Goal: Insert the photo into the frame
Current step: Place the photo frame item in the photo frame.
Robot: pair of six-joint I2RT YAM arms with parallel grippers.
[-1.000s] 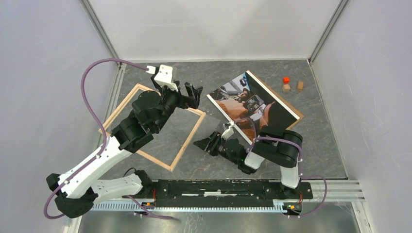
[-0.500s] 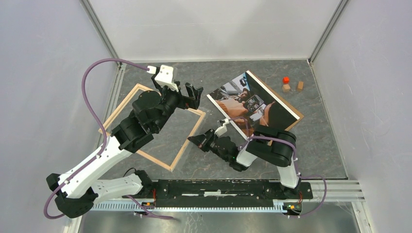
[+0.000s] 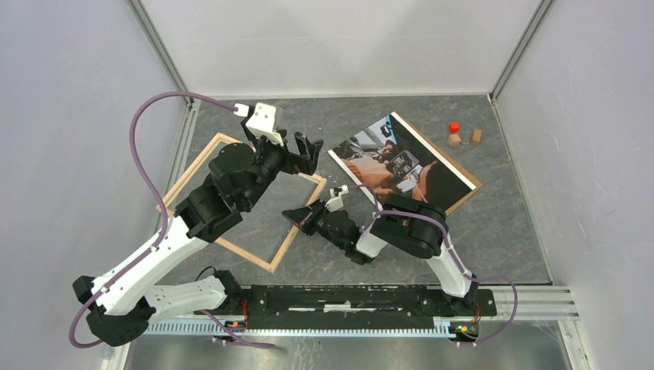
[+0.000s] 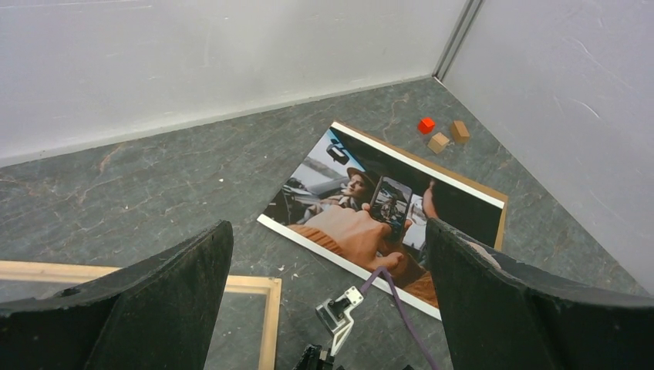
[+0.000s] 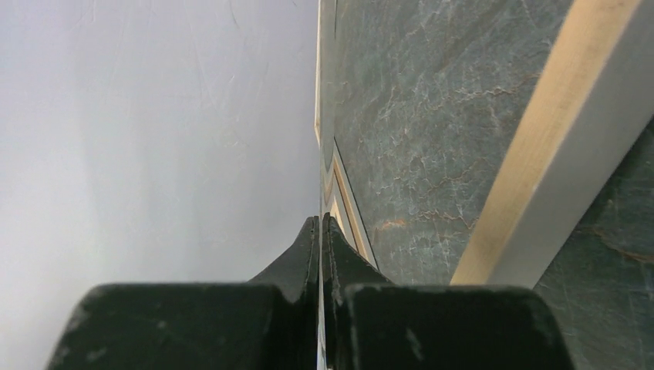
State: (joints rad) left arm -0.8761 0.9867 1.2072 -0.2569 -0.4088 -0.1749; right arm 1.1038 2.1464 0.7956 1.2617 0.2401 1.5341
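The photo (image 3: 393, 158) lies face up at the back right of the table, also in the left wrist view (image 4: 362, 212). The frame (image 3: 185, 176) lies on the left, pale wood side up. Its rail shows in both wrist views (image 4: 266, 324) (image 5: 532, 146). My left gripper (image 3: 303, 146) hangs open above the frame's far right corner, nothing between its fingers (image 4: 325, 231). My right gripper (image 3: 293, 216) is low over the frame's right rail. Its jaws are shut (image 5: 320, 220) on the edge of a thin clear sheet, seen edge-on.
A plain brown backing board (image 3: 469, 187) lies under the photo, its edge showing (image 4: 501, 212). A red block (image 3: 453, 127) and two small wooden blocks (image 3: 455, 139) (image 3: 477, 136) sit at the back right. White walls close in the table on three sides.
My right arm has swung left from near the photo to the frame's right rail, and its jaws have closed. The left arm has stayed still and open.
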